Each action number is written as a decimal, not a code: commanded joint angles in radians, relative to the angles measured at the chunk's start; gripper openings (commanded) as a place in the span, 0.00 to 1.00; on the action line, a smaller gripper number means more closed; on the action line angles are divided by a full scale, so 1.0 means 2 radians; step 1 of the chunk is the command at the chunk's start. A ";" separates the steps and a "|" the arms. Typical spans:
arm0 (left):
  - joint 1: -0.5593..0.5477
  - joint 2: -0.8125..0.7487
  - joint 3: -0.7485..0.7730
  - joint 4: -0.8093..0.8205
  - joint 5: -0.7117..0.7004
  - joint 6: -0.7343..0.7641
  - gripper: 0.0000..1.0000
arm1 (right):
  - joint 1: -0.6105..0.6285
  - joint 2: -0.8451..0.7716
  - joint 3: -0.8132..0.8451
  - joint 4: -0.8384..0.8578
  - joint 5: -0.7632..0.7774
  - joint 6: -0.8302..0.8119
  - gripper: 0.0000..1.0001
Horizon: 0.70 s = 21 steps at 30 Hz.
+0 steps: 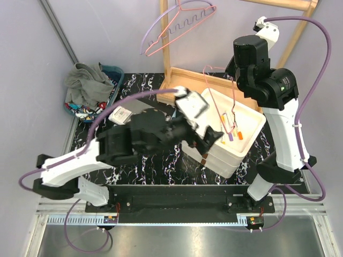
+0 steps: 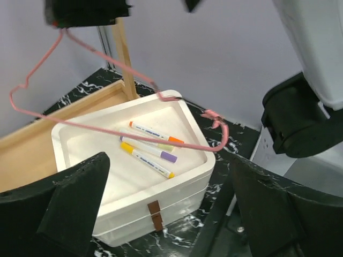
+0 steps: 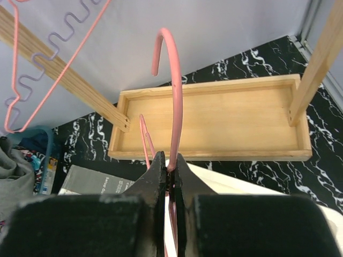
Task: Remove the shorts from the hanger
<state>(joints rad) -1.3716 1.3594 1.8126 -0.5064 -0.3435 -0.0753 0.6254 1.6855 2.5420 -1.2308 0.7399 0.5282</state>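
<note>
The grey shorts point(image 1: 86, 80) lie heaped in a blue basket point(image 1: 115, 75) at the far left, with the multicolour print shorts point(image 1: 80, 111) under them. I cannot make out the navy pair. My right gripper point(image 1: 233, 80) is shut on the neck of a bare pink wire hanger point(image 3: 170, 80) and holds it over the white box. The hanger point(image 2: 107, 128) carries no cloth. My left gripper point(image 2: 177, 214) is open and empty, high in front of the box's near corner. It also shows in the top view point(image 1: 211, 136).
A white lidded box point(image 2: 177, 176) holds four markers point(image 2: 150, 150). Behind it stands a wooden rack with a tray base point(image 1: 214, 83). Pink and lilac hangers point(image 1: 177, 27) hang on its rail. A booklet point(image 1: 123, 114) lies beside the basket.
</note>
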 commanded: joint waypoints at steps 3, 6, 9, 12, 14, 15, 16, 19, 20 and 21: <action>-0.045 0.046 0.065 0.012 -0.065 0.149 0.99 | 0.000 0.001 -0.004 -0.024 0.057 0.011 0.00; -0.054 0.064 0.075 0.011 -0.076 0.161 0.99 | 0.000 0.007 0.008 -0.030 0.063 0.009 0.00; -0.059 0.085 0.091 0.012 -0.093 0.173 0.99 | 0.000 0.022 0.035 -0.048 0.066 0.008 0.00; -0.061 0.114 0.111 0.012 -0.127 0.193 0.99 | 0.000 0.033 0.056 -0.063 0.054 0.018 0.00; -0.061 0.138 0.126 0.012 -0.170 0.212 0.98 | 0.000 0.032 0.055 -0.066 0.039 0.028 0.00; -0.061 0.145 0.139 0.011 -0.185 0.217 0.97 | 0.000 0.032 0.054 -0.070 0.035 0.032 0.00; -0.061 0.158 0.144 0.012 -0.208 0.220 0.91 | 0.000 0.031 0.053 -0.073 0.032 0.035 0.00; -0.062 0.174 0.157 0.012 -0.239 0.232 0.74 | 0.000 0.028 0.049 -0.080 0.017 0.049 0.00; -0.062 0.177 0.158 0.012 -0.248 0.239 0.71 | 0.000 0.025 0.047 -0.081 0.010 0.053 0.00; -0.061 0.180 0.159 0.012 -0.255 0.243 0.70 | -0.001 0.023 0.044 -0.082 0.006 0.055 0.00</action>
<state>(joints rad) -1.4906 1.7023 2.0754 -0.5217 -0.7097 0.3401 0.6254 1.7515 2.6148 -1.3449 0.7868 0.5835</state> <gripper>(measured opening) 0.734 0.058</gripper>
